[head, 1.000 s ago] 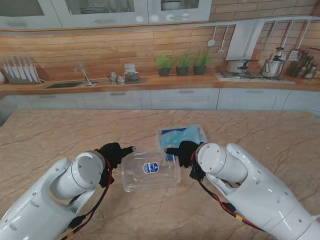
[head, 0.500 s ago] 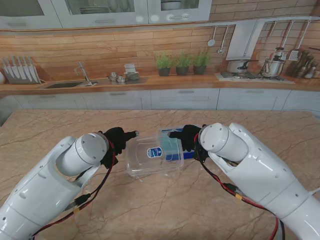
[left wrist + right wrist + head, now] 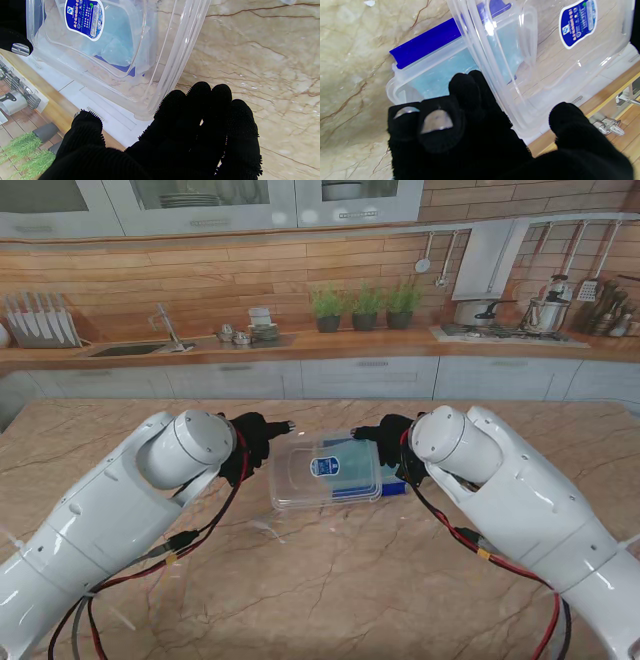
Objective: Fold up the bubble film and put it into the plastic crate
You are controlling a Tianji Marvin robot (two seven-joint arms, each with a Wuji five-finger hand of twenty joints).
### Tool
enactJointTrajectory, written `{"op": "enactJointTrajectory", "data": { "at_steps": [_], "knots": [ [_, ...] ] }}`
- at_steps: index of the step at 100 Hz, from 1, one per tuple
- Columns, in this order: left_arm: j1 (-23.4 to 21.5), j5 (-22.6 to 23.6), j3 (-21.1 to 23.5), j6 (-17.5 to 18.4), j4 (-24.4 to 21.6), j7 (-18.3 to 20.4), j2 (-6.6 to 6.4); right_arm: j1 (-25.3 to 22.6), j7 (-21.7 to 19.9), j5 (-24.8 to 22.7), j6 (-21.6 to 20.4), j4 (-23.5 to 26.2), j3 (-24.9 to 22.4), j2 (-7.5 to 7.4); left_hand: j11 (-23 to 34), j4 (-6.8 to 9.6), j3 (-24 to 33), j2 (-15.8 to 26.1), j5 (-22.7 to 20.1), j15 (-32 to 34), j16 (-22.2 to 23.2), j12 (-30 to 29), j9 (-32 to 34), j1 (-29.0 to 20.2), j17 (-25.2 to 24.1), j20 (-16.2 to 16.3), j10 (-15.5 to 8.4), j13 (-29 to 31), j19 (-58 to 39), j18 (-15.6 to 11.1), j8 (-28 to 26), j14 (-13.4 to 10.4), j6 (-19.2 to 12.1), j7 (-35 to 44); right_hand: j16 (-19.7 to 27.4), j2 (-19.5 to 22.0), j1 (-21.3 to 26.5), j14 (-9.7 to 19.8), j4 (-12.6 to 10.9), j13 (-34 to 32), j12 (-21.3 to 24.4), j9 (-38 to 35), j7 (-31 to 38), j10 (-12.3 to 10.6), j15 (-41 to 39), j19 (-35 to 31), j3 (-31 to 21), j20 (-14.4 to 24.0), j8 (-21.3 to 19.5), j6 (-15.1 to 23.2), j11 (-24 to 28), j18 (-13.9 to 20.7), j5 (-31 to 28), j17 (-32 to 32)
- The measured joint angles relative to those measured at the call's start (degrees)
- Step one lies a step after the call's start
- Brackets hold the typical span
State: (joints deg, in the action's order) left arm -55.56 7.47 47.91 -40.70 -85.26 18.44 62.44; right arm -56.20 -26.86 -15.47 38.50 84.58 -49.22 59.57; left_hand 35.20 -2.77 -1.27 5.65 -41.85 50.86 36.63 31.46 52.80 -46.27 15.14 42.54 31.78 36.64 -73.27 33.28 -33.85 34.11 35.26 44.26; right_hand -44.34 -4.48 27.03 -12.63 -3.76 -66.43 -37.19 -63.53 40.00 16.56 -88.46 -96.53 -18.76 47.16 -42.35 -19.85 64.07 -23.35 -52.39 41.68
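A marble table (image 3: 330, 600) fills the foreground. Behind it runs a wooden counter (image 3: 330, 345) over pale cupboards (image 3: 370, 377) — sink (image 3: 130, 350) at left, three potted herbs (image 3: 366, 307) in the middle, pots (image 3: 480, 312) at right. The wall (image 3: 200, 275) is wood-planked; glass-fronted cabinets (image 3: 210, 200) hang above.

The clear lid (image 3: 325, 469) hangs over the plastic crate (image 3: 385, 480), blocking entry from overhead. The left hand (image 3: 252, 442) and right hand (image 3: 392, 446) flank it, closing both sides. Bare worktop (image 3: 330, 580) nearer to me lies open.
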Motion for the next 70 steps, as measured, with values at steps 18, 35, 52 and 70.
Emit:
{"op": "enactJointTrajectory", "data": {
  "at_steps": [18, 35, 52, 70],
  "knots": [
    [4.3, -2.9, -3.2, 0.9, 4.9, -0.2, 1.88, 0.0, -0.1, -1.5, 0.5, -0.9, -1.1, -0.04, 0.0, 0.0, 0.0, 0.0, 0.0, 0.0, 0.0, 0.0, 0.0, 0.0, 0.0, 0.0, 0.0, 0.0, 0.0, 0.0, 0.0, 0.0, 0.0, 0.0, 0.0, 0.0, 0.0, 0.0, 0.0, 0.0, 0.0, 0.0, -0.2, 0.0, 0.0, 0.0, 0.0, 0.0, -0.1, 0.0, 0.0, 0.0, 0.0, 0.0],
    [8.2, -5.7, -6.0, 1.9, 9.8, -0.3, 3.75, 0.3, 0.2, -2.1, 0.8, -2.1, -1.5, -0.05, 0.0, 0.0, 0.0, 0.0, 0.0, 0.0, 0.0, 0.0, 0.0, 0.0, 0.0, 0.0, 0.0, 0.0, 0.0, 0.0, 0.0, 0.0, 0.0, 0.0, 0.0, 0.0, 0.0, 0.0, 0.0, 0.0, 0.0, 0.0, -0.8, 0.0, 0.0, 0.0, 0.0, 0.0, -0.1, 0.0, 0.0, 0.0, 0.0, 0.0],
    [11.9, -8.5, -8.6, 4.3, 15.5, -0.4, 6.0, 1.2, 0.4, -2.8, 1.1, -4.1, -1.5, 0.06, 0.0, 0.0, 0.0, 0.0, 0.0, 0.0, 0.0, 0.0, 0.0, -0.1, 0.0, 0.0, 0.0, 0.0, 0.0, 0.0, 0.0, 0.0, 0.0, 0.0, 0.0, 0.0, 0.0, 0.0, 0.0, 0.0, 0.0, 0.0, -1.7, 0.0, 0.0, 0.0, 0.0, 0.0, -0.1, 0.0, 0.0, 0.0, 0.0, 0.0],
    [15.1, -10.7, -10.9, 6.0, 20.6, -0.1, 8.36, 3.0, 1.0, -3.1, 1.0, -7.7, -0.6, 0.54, 0.0, 0.0, 0.0, 0.0, 0.0, 0.0, 0.0, 0.0, 0.0, -0.1, 0.0, 0.0, 0.0, 0.0, 0.0, 0.0, 0.0, 0.0, 0.0, 0.0, 0.0, 0.0, 0.0, 0.0, 0.0, 0.0, 0.0, 0.0, -3.1, 0.0, 0.0, 0.0, 0.0, 0.0, -0.1, 0.0, 0.0, 0.0, 0.0, 0.0]
  ]
}}
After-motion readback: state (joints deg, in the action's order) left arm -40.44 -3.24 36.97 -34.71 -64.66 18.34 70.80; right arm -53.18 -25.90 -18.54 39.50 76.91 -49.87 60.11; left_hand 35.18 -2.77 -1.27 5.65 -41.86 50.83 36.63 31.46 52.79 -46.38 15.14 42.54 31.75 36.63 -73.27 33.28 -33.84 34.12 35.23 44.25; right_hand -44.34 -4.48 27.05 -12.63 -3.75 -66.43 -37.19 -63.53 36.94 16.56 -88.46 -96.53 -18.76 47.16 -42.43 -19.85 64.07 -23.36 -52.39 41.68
